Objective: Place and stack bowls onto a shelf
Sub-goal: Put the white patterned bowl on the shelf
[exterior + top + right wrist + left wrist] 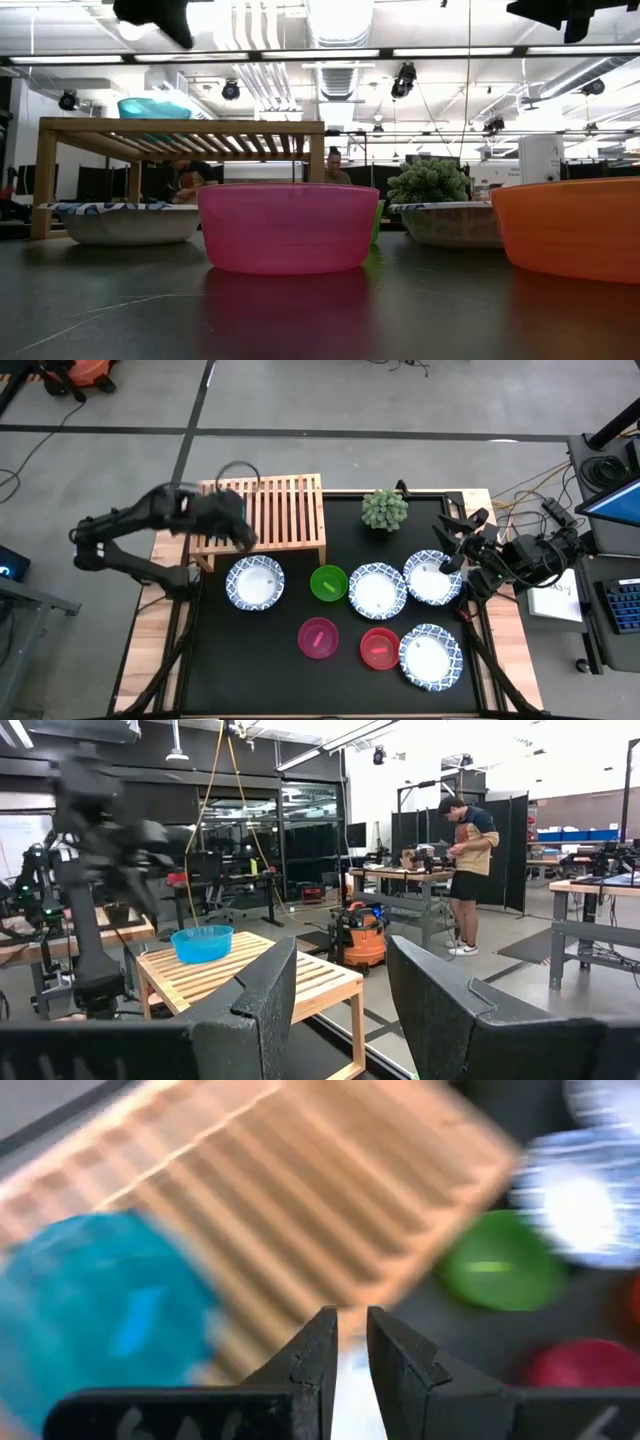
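The teal bowl (153,108) (100,1310) (202,942) stands by its base on the left part of the light-wood shelf (285,510) (180,128); my left arm hides it in the high view. My left gripper (244,538) (350,1342) hovers above the shelf's near edge, beside the teal bowl. It is open by only a narrow gap and holds nothing. On the black mat sit the green bowl (328,582), pink bowl (319,637) (288,228), red bowl (379,648) and several white blue-rimmed bowls (255,582) (377,591) (432,577) (430,656). My right gripper (447,543) (340,980) waits open at the table's right side.
A small potted plant (384,509) (428,182) stands on the mat just right of the shelf. The shelf's right half shows bare slats. In the right wrist view a person stands at a bench far behind the table, near an orange vacuum.
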Controlling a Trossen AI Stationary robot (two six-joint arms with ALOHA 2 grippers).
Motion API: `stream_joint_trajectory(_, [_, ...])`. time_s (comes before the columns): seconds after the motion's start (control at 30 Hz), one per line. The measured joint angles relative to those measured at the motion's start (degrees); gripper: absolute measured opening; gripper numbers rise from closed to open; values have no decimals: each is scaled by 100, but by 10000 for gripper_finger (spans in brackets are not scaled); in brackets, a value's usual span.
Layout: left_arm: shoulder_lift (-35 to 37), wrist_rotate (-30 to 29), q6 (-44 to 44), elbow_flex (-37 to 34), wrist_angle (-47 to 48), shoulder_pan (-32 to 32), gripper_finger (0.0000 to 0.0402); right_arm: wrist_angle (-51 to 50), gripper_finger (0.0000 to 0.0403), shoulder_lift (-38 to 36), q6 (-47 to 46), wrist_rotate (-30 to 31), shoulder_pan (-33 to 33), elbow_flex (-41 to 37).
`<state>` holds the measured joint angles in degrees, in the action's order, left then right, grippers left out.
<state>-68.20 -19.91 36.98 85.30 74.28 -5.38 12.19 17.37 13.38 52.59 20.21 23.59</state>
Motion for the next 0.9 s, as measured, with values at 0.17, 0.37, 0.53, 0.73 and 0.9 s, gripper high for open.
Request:
stream_joint_trajectory(0.17, [-149,-1096,215,-270,-760,1874,40,-2,148,2,1,-2,1,0])
stream_joint_trajectory(0.37, [-793,-1949,542,-712,-1147,3193,40,-9,148,7,6,-2,0,-17])
stream_joint_trajectory(0.53, [-1548,-1820,-26,-906,-1373,3620,40,2,148,4,9,-2,0,-17])
stream_joint_trajectory(0.73, [-2181,-1802,-1560,-1190,-2571,3755,40,2,148,5,17,-2,1,-17])
stream_joint_trajectory(0.9, [-2303,-1807,-2550,-1497,-3732,3695,40,12,148,36,-441,-2,2,-17])
